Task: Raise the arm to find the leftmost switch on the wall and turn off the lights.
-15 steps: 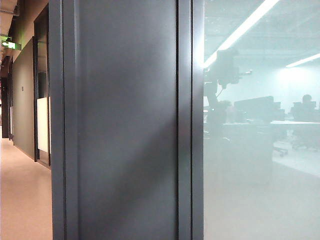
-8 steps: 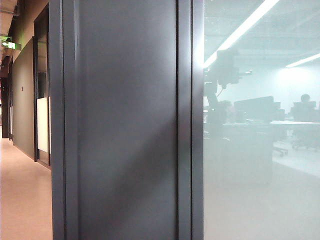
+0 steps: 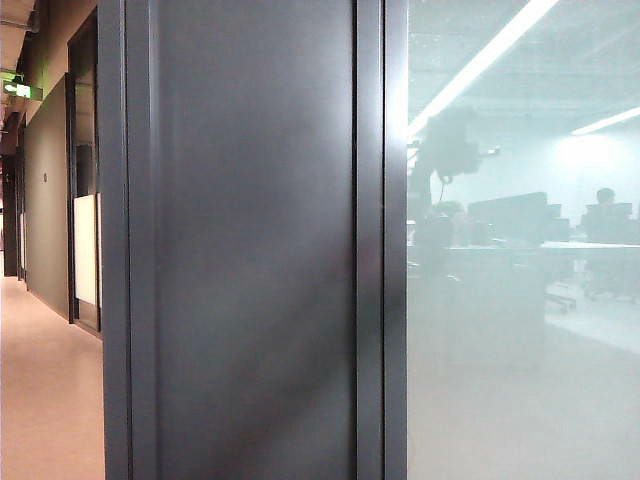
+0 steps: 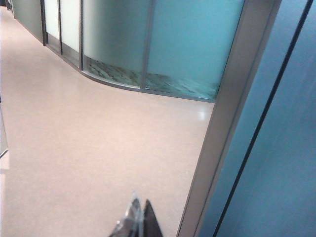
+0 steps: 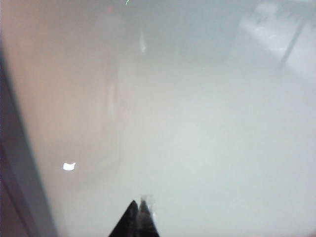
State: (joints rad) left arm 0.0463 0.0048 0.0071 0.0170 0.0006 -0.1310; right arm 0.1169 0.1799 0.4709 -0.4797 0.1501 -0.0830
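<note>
Corridor floor (image 3: 45, 390) in a pale pinkish tone runs off at the far left of the exterior view, then comes a broad dark grey wall panel (image 3: 255, 250), then a frosted glass pane (image 3: 520, 380) that fills the right side. No switch shows on the panel or anywhere else in the three views, so which way the target lies from either pair of jaws cannot be told from here. The left gripper (image 4: 138, 222) hangs over bare floor with a metal frame post (image 4: 232, 123) just beside it on the wall side — only its two fingertips show, pressed together or nearly so, gripping nothing. The arm (image 3: 440, 170) appears only as a hazy dark shape in the glass, a slim upright column with a blocky head near the pane's upper left, its long axis vertical; a seated dark figure (image 3: 605, 205) farther right is someone else. The right gripper (image 5: 139, 219) points at milky frosted glass with a dark frame edge (image 5: 19, 173) to one side, its tips likewise drawn narrow and empty. My reading is that the search is barely begun: both wrist cameras face low, so the switch, if it sits on the dark panel, lies above and ahead of the jaws — the left arm seems the nearer to that panel, though this is a guess.
</note>
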